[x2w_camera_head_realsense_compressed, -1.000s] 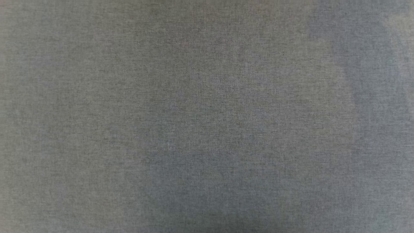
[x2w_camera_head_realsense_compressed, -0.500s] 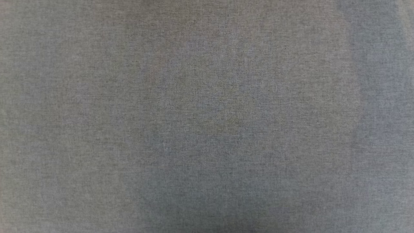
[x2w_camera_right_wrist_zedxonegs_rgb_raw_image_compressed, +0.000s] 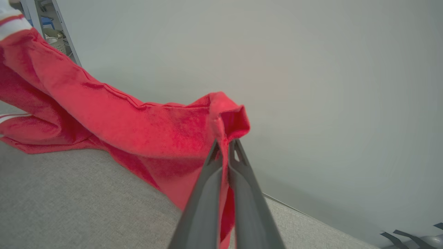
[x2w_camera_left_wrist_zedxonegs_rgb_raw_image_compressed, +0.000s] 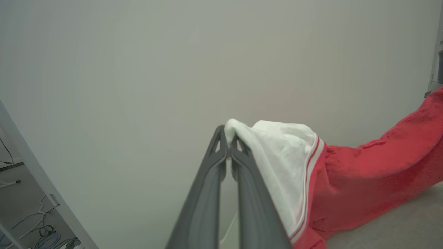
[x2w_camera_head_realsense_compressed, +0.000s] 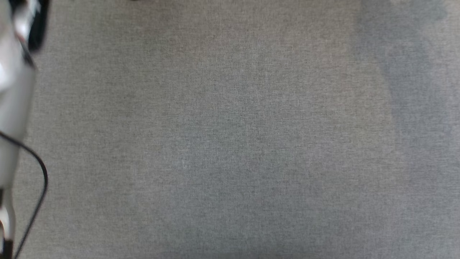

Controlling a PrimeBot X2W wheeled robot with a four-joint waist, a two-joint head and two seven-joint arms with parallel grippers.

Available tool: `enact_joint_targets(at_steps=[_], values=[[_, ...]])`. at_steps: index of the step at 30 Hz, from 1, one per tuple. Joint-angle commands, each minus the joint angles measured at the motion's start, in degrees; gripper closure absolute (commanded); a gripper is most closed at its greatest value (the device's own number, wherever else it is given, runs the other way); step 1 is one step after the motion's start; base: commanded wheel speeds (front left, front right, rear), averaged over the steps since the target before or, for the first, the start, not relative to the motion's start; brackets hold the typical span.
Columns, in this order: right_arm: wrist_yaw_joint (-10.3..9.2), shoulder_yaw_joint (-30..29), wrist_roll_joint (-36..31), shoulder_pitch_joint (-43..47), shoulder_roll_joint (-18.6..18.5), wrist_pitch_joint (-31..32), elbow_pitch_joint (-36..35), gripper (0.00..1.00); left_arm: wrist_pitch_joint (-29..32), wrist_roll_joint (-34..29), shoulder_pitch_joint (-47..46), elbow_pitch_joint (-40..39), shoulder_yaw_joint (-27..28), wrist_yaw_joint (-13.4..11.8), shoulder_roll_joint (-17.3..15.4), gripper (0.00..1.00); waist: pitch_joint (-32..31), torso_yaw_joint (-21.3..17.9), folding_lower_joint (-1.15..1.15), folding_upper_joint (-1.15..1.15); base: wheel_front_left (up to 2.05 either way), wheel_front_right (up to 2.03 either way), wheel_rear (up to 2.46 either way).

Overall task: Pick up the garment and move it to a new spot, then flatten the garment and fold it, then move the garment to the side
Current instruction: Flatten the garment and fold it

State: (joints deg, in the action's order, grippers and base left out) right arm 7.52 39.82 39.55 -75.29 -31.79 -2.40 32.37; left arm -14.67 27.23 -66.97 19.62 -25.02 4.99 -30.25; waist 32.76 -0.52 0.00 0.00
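In the left wrist view my left gripper (x2w_camera_left_wrist_zedxonegs_rgb_raw_image_compressed: pixel 228 141) is shut on the garment's white sleeve (x2w_camera_left_wrist_zedxonegs_rgb_raw_image_compressed: pixel 280 162), which has red-white striped trim. The garment (x2w_camera_left_wrist_zedxonegs_rgb_raw_image_compressed: pixel 373 169) stretches away to the right as red cloth, lifted above the grey surface. My right gripper (x2w_camera_right_wrist_zedxonegs_rgb_raw_image_compressed: pixel 225 145) is shut on a bunched red edge of the garment (x2w_camera_right_wrist_zedxonegs_rgb_raw_image_compressed: pixel 138 128) in the right wrist view. The cloth hangs between the two grippers and droops onto the grey fabric surface (x2w_camera_right_wrist_zedxonegs_rgb_raw_image_compressed: pixel 69 197). Lettering and number are hidden. A pale forearm (x2w_camera_head_realsense_compressed: pixel 14 100) with a black cable stands at the left edge of the head view.
The head view looks down on grey woven fabric (x2w_camera_head_realsense_compressed: pixel 230 144) with soft shadows at the right. A plain pale wall (x2w_camera_left_wrist_zedxonegs_rgb_raw_image_compressed: pixel 173 69) stands behind the grippers. Cables lie on the floor (x2w_camera_left_wrist_zedxonegs_rgb_raw_image_compressed: pixel 38 228) beside a metal frame at lower left of the left wrist view.
The head view has brightened, and its shadows have changed. A pale forearm with a black cable has come in at the left edge.
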Motion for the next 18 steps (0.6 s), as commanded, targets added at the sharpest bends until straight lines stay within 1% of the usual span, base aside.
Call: enact_joint_targets(at_steps=[1, 6, 10, 16, 18], values=[[-0.03, 0.95, 1.08, 2.75, -0.88, -0.46, -1.06, 1.0, -0.31, 0.14, 4.52, -2.03, 0.78, -1.09, -0.62, 1.0, -2.86, -0.16, 0.0, 0.0, 0.0, 0.0, 0.0], [-0.03, 3.63, 3.6, 12.11, -3.72, -1.07, -4.8, 1.0, -0.32, 0.44, 20.43, -9.63, 2.29, -3.94, -1.1, 1.0, -7.3, -0.22, 0.0, 0.0, 0.0, 0.0, 0.0], [-0.03, 5.41, 4.88, 20.39, -6.03, -1.04, -7.64, 1.0, -0.32, 0.38, 32.57, -14.92, 2.02, -6.43, -1.45, 1.0, -11.24, 0.07, 0.0, 0.0, 0.0, 0.0, 0.0], [-0.03, 6.24, 6.62, 31.38, -7.86, -1.12, -10.35, 1.0, 1.0, 2.06, 46.81, -19.57, 0.27, -9.75, -1.96, 1.0, -16.08, 0.02, 0.0, 0.0, 0.0, 0.0, 0.0], [-0.03, 6.06, 6.86, 34.68, -8.25, -1.51, -10.75, 1.0, 1.23, 2.86, 51.23, -20.59, 0.01, -11.22, -1.8, 1.0, -17.61, 0.08, 0.0, 0.0, 0.0, 0.0, 0.0]])
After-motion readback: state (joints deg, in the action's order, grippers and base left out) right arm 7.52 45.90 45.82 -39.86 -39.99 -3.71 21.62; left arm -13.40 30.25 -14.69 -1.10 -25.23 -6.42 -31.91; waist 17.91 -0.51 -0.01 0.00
